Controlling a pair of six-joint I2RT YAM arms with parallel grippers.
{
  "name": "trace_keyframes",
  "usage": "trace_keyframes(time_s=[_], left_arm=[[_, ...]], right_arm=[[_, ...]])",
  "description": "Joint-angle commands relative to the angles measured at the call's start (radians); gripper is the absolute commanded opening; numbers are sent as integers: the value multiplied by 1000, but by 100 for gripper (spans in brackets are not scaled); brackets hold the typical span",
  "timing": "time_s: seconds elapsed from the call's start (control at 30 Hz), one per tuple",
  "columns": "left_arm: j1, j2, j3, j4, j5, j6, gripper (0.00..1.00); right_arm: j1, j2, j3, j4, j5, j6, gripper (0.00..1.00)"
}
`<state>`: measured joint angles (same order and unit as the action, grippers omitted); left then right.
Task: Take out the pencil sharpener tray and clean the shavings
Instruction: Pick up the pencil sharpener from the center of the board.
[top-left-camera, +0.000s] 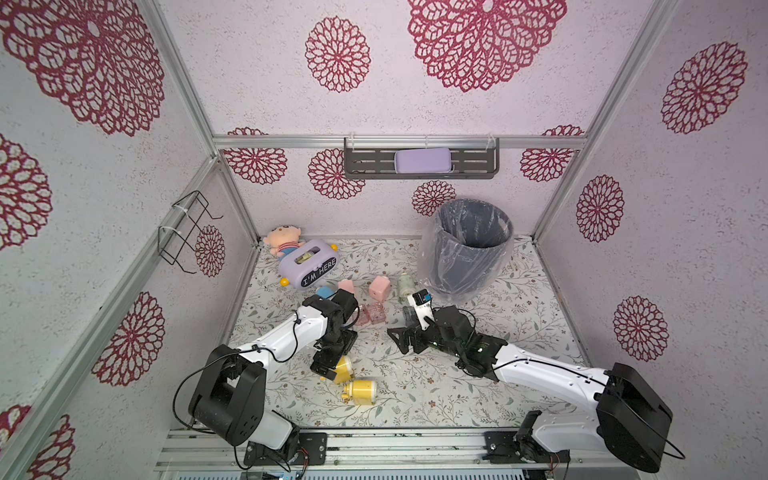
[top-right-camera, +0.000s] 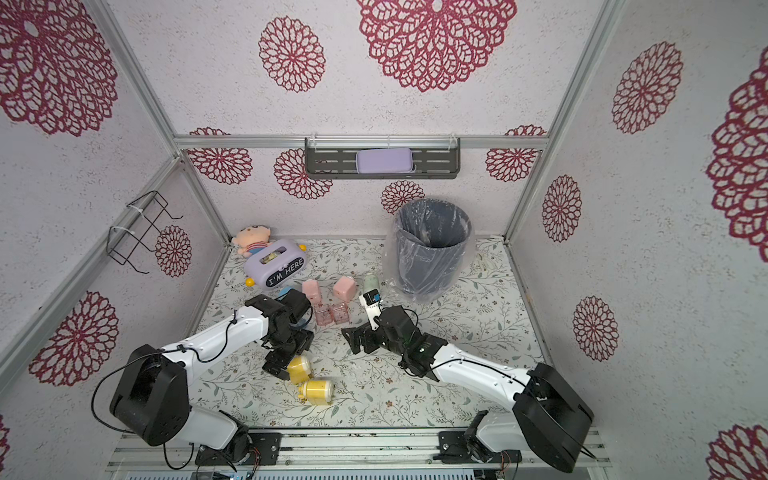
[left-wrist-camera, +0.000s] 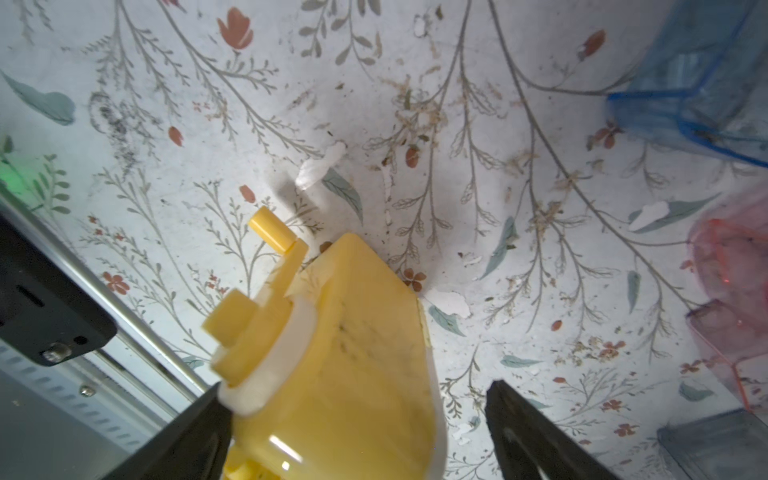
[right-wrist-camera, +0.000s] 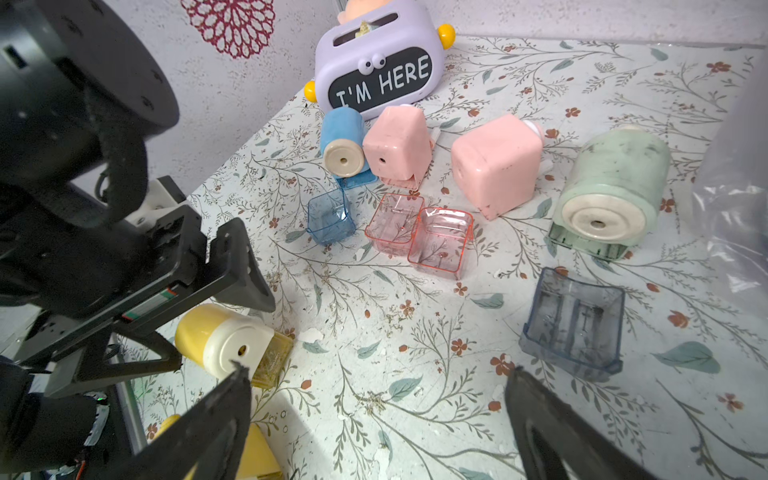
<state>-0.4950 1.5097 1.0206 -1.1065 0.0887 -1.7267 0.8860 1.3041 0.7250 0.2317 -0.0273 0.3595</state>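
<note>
My left pincer (left-wrist-camera: 355, 386) stands wide open astride the yellow sharpener (left-wrist-camera: 365, 324). One finger is close beside the white collar at the crank end and the other is clear of the flank with bare mat (left-wrist-camera: 540, 291) between, so I grip nothing yet. I judge the step to be pinning this body so its tray can be drawn. I should close on the two flat flanks, keeping off the crank handle (left-wrist-camera: 270, 232) and off the drawer end, and press down lightly so the body cannot skid or roll. My right pincer (right-wrist-camera: 378, 370) is equally wide open and empty, hanging well above the mat and facing the sharpener's holed white face. The tray (right-wrist-camera: 272, 361) sits seated in the body under that face, against the mat. I should bring one finger over its lip, nip only the tray, and pull straight along the body's length without twisting. Then I keep it level on the way to the lined bin (top-left-camera: 469, 245) at the far right, since loose shavings (left-wrist-camera: 419, 116) already litter the mat. A second yellow sharpener (top-left-camera: 361, 390) lies just beside the first, nearer my base, and I must not knock it. Farther out, the blue, pink and green sharpeners lie with their clear trays already out beside them.
</note>
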Motion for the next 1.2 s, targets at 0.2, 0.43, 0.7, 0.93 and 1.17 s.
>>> trace_keyframes(time_s=[0.2, 0.43, 0.7, 0.93, 1.17], left_arm=[[-1, 51, 13, 5, 32, -178, 99], [15, 25, 38, -70, -74, -185, 99], [6, 35, 47, -56, -41, -180, 97], [-56, -15, -35, 15, 13, -290, 98], [-68, -16, -33, 59, -16, -373, 98]], right_arm=[[-7, -57, -21, 33, -12, -16, 99], [-6, -73, -33, 32, -16, -18, 99], [-7, -88, -38, 33, -21, -20, 99], [-7, -101, -37, 27, -40, -19, 99], [-7, -115, -35, 14, -59, -20, 99]])
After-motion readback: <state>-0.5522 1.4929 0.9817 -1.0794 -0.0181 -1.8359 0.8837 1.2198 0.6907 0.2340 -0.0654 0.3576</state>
